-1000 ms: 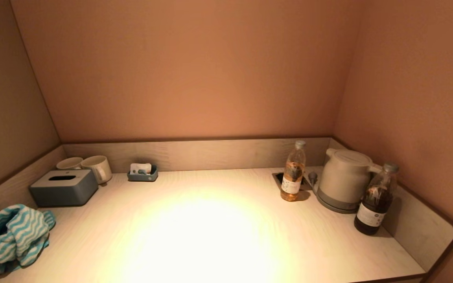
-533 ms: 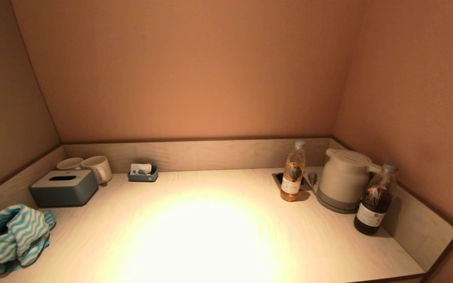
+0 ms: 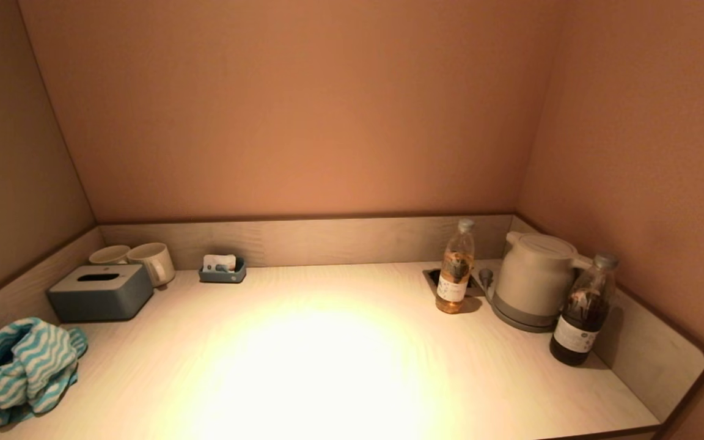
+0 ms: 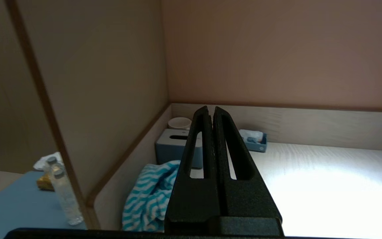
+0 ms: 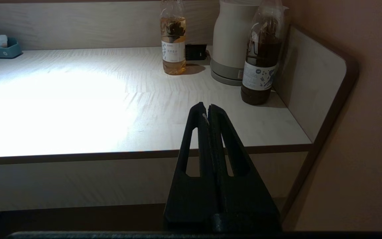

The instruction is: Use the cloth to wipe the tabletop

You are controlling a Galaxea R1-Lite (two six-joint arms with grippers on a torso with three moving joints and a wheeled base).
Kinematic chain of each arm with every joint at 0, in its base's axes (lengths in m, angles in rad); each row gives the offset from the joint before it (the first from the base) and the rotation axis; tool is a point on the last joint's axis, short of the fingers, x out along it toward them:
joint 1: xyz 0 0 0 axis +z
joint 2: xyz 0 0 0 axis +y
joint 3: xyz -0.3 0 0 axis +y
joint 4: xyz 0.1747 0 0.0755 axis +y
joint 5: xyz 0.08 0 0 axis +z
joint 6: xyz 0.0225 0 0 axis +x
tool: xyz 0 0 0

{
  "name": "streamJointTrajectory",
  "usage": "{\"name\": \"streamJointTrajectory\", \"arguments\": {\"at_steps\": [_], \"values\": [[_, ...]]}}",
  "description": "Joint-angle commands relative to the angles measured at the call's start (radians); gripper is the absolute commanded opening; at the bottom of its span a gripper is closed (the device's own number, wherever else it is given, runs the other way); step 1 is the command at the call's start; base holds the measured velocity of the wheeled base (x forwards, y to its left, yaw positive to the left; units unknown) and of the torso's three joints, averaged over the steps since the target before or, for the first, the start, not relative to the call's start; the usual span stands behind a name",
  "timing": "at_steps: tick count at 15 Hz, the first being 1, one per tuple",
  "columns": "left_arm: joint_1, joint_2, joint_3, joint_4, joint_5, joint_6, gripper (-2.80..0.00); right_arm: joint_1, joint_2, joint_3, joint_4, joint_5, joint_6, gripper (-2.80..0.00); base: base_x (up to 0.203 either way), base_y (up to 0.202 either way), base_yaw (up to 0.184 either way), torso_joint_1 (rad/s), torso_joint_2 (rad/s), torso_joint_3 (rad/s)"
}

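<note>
A crumpled cloth (image 3: pixel 16 370) with teal and white wavy stripes lies at the near left corner of the pale wood tabletop (image 3: pixel 327 366). It also shows in the left wrist view (image 4: pixel 149 197). Neither arm shows in the head view. My left gripper (image 4: pixel 210 109) is shut and empty, held above and short of the cloth, near the table's left front. My right gripper (image 5: pixel 205 107) is shut and empty, held in front of the table's front edge near the right end.
A grey tissue box (image 3: pixel 100 292), two cups (image 3: pixel 138 260) and a small blue tray (image 3: pixel 222 269) stand at the back left. A light bottle (image 3: pixel 454 269), a kettle (image 3: pixel 532 278) and a dark bottle (image 3: pixel 583 311) stand at the right. Low walls rim the table.
</note>
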Motion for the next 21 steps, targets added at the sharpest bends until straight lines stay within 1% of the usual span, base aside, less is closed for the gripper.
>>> {"name": "streamJointTrajectory", "arguments": {"at_steps": [1, 3, 4, 5, 6, 7, 8, 11, 14, 15, 17, 19, 20, 21], "values": [[-0.053, -0.09, 0.018, 0.008, 0.029, 0.023, -2.8, 0.0, 0.0, 0.0, 0.0, 0.0, -0.001, -2.8, 0.0, 0.0, 0.0, 0.0, 0.0, 0.0], [-0.07, -0.151, 0.04, 0.048, 0.032, 0.052, -2.8, 0.0, 0.0, 0.0, 0.0, 0.0, 0.001, -2.8, 0.0, 0.0, 0.0, 0.0, 0.0, 0.0], [-0.072, -0.169, 0.064, 0.072, 0.044, 0.046, -2.8, 0.0, 0.0, 0.0, 0.0, 0.0, 0.001, -2.8, 0.0, 0.0, 0.0, 0.0, 0.0, 0.0], [-0.073, -0.169, 0.072, 0.073, 0.053, 0.03, -2.8, 0.0, 0.0, 0.0, 0.0, 0.0, -0.001, -2.8, 0.0, 0.0, 0.0, 0.0, 0.0, 0.0], [-0.073, -0.169, 0.101, 0.068, 0.062, 0.002, -2.8, 0.0, 0.0, 0.0, 0.0, 0.0, 0.001, -2.8, 0.0, 0.0, 0.0, 0.0, 0.0, 0.0], [-0.084, -0.176, 0.107, 0.065, 0.062, -0.004, -2.8, 0.0, 0.0, 0.0, 0.0, 0.0, 0.0, -2.8, 0.0, 0.0, 0.0, 0.0, 0.0, 0.0], [-0.113, -0.2, 0.108, 0.066, 0.06, -0.001, -2.8, 0.0, 0.0, 0.0, 0.0, 0.0, -0.001, -2.8, 0.0, 0.0, 0.0, 0.0, 0.0, 0.0], [-0.128, -0.246, 0.125, 0.073, 0.056, 0.017, -2.8, 0.0, 0.0, 0.0, 0.0, 0.0, -0.001, -2.8, 0.0, 0.0, 0.0, 0.0, 0.0, 0.0], [-0.131, -0.402, 0.221, 0.075, 0.053, 0.069, -2.8, 0.0, 0.0, 0.0, 0.0, 0.0, -0.001, -2.8, 0.0, 0.0, 0.0, 0.0, 0.0, 0.0], [-0.131, -0.439, 0.262, 0.067, 0.056, 0.08, -2.8, 0.0, 0.0, 0.0, 0.0, 0.0, 0.0, -2.8, 0.0, 0.0, 0.0, 0.0, 0.0, 0.0], [-0.132, -0.447, 0.27, 0.061, 0.054, 0.044, -2.8, 0.0, 0.0, 0.0, 0.0, 0.0, 0.0, -2.8, 0.0, 0.0, 0.0, 0.0, 0.0, 0.0], [-0.133, -0.447, 0.32, 0.054, 0.046, 0.039, -2.8, 0.0, 0.0, 0.0, 0.0, 0.0, 0.0, -2.8, 0.0, 0.0, 0.0, 0.0, 0.0, 0.0], [-0.132, -0.447, 0.358, 0.015, 0.036, 0.037, -2.8, 0.0, 0.0, 0.0, 0.0, 0.0, -0.001, -2.8, 0.0, 0.0, 0.0, 0.0, 0.0, 0.0], [-0.132, -0.447, 0.422, -0.039, 0.027, 0.038, -2.8, 0.0, 0.0, 0.0, 0.0, 0.0, -0.001, -2.8, 0.0, 0.0, 0.0, 0.0, 0.0, 0.0]]}}
